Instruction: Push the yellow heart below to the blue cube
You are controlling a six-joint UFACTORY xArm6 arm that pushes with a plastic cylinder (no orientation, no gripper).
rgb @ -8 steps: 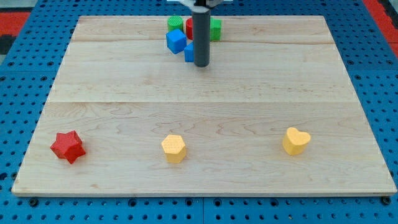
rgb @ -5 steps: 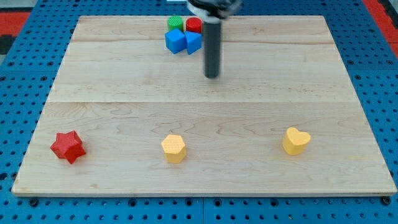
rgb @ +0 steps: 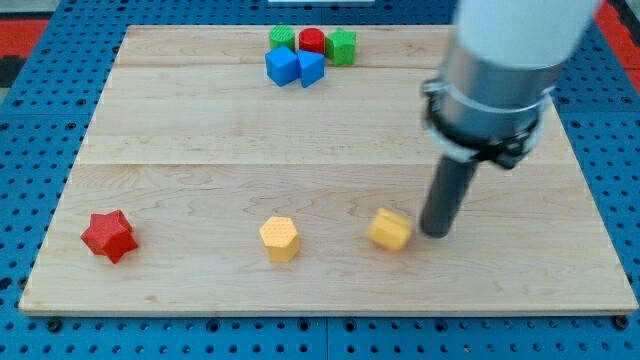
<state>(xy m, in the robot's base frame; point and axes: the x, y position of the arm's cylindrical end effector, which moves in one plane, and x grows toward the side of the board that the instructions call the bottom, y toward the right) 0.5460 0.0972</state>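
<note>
The yellow heart lies on the wooden board near the view's bottom, a little right of centre. My tip stands just to its right, close to it or touching. The blue cube sits near the view's top edge, left of centre, with a second blue block against its right side. The heart is far below and to the right of the blue cube.
A green block, a red cylinder and a green star sit just above the blue blocks. A yellow hexagon lies left of the heart. A red star lies at the bottom left.
My tip moved from near the blue blocks down and right to the heart's right side. The yellow heart slid left from the board's right part toward the centre.
</note>
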